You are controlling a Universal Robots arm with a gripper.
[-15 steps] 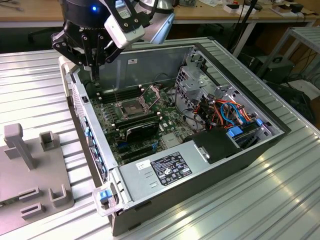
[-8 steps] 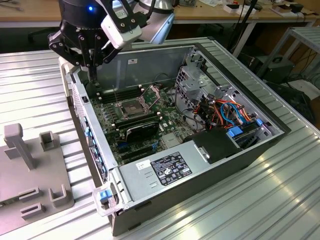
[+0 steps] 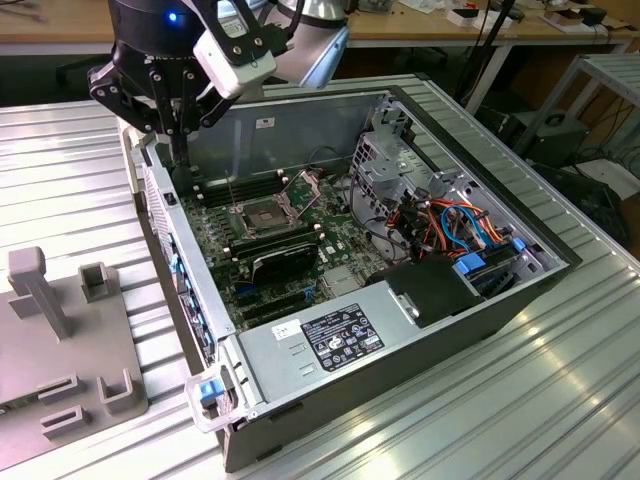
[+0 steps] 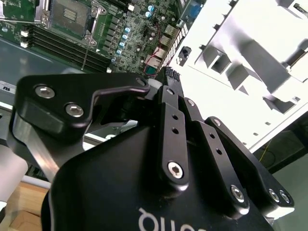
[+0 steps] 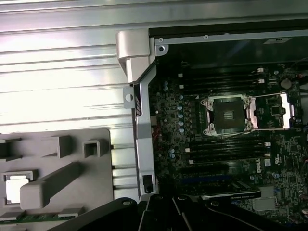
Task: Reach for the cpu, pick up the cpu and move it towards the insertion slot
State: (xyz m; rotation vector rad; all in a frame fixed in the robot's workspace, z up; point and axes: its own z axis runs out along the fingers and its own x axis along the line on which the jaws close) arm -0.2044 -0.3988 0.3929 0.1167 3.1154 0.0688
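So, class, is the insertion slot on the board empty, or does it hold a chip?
Empty: the insertion slot shows a bare dark centre inside its silvery frame in the first wrist view.

The ribbed metal tabletop (image 3: 560, 400) carries an open computer case (image 3: 400, 385) at centre and a grey slotted fixture (image 3: 60, 345) at lower left.

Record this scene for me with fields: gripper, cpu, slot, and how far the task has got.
gripper: above the case wall at the exterior view's left
cpu: lying in the grey fixture outside the case, apart from the gripper
slot: inside the case, dark centre bare
progress: cpu not yet picked up
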